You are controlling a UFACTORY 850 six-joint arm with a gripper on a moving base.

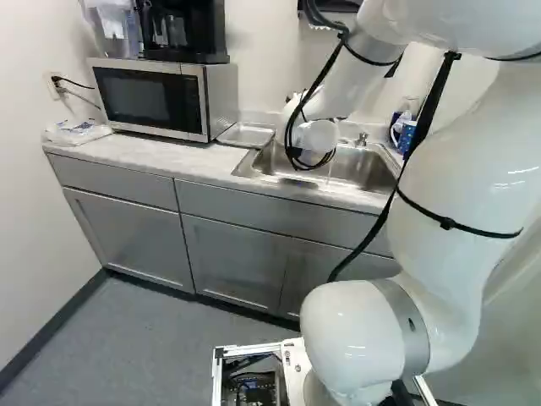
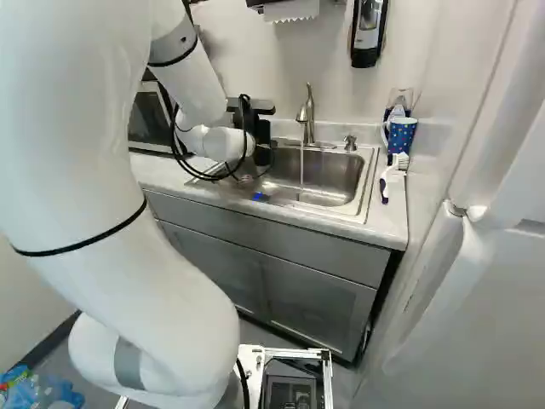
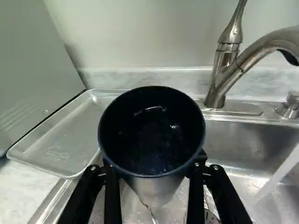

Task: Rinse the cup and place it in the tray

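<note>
My gripper [image 2: 261,129] is over the sink in the right base view, its fingertips hidden there. In the wrist view the gripper [image 3: 152,173] is shut on the dark blue cup [image 3: 152,135], one finger against each side. The cup's wide mouth and wet inside face the camera, and a thin trickle of water runs below it. Beside the sink, on the microwave's side, lies the shallow metal tray [image 3: 60,135], also seen in the left base view [image 1: 247,135]; nothing lies in it.
Water streams from the faucet [image 2: 308,115] into the sink [image 2: 328,179], to one side of the cup. The microwave [image 1: 161,97] stands beyond the tray. A spotted mug [image 2: 401,135] and a brush [image 2: 392,175] are on the counter at the sink's far side.
</note>
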